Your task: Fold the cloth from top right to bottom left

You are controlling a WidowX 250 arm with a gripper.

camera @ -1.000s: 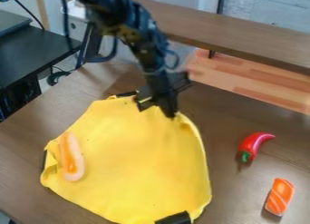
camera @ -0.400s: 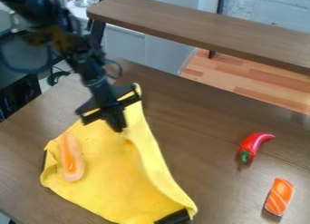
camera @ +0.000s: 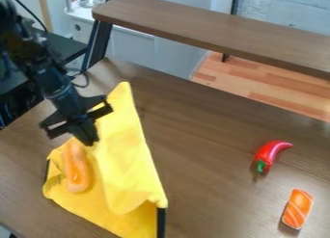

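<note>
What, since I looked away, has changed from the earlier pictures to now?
The gripper, pinching the yellow cloth, moved toward the picture's left and slightly down, drawing the cloth's right side over. The red pepper, orange-and-white piece and orange toy on the cloth stayed put.

Near the left edge of the tabletop [camera: 213, 136], the gripper [camera: 89, 139] blurs for me and hides a bit of the yellow cloth [camera: 126, 160]. I see the arm [camera: 55, 83] cut off at left; the fold covers cloth beneath.
</note>
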